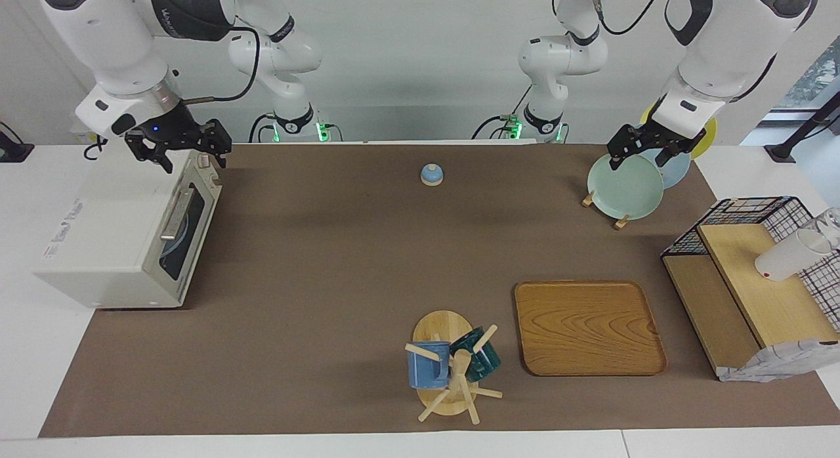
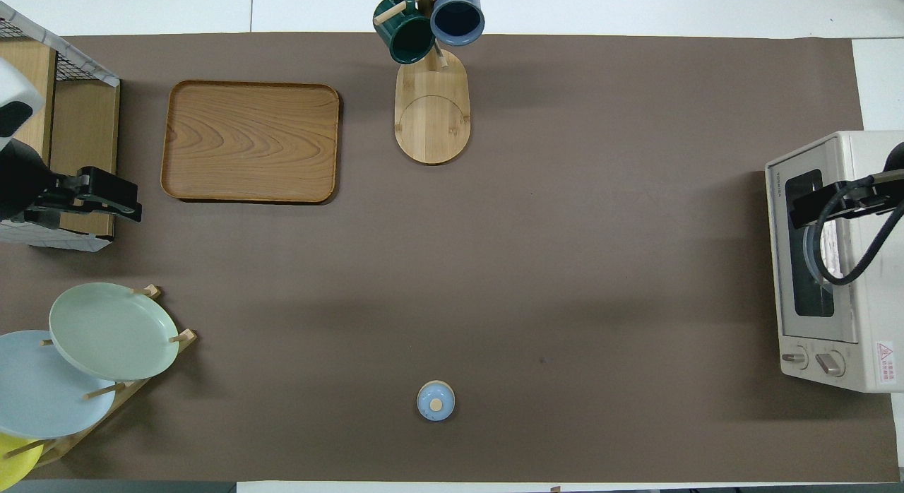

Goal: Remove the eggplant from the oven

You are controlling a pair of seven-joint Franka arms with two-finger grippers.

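Note:
The cream-white oven (image 1: 98, 241) stands at the right arm's end of the table, and its dark glass door (image 1: 187, 231) with the metal bar handle (image 1: 174, 214) is shut. It also shows in the overhead view (image 2: 858, 267). The eggplant is hidden; only a pale bluish shape shows through the glass. My right gripper (image 1: 190, 157) is open and empty, up over the oven's top edge near the middle; it also shows in the overhead view (image 2: 805, 210). My left gripper (image 1: 638, 159) is open and empty, waiting up by the wire shelf.
A plate rack (image 1: 623, 186) with green, blue and yellow plates stands at the left arm's end. A wooden tray (image 1: 587, 327), a mug tree (image 1: 449, 366) with two mugs, a small blue lidded pot (image 1: 431, 174) and a wire shelf (image 1: 748, 274) holding a white cup also stand on the brown mat.

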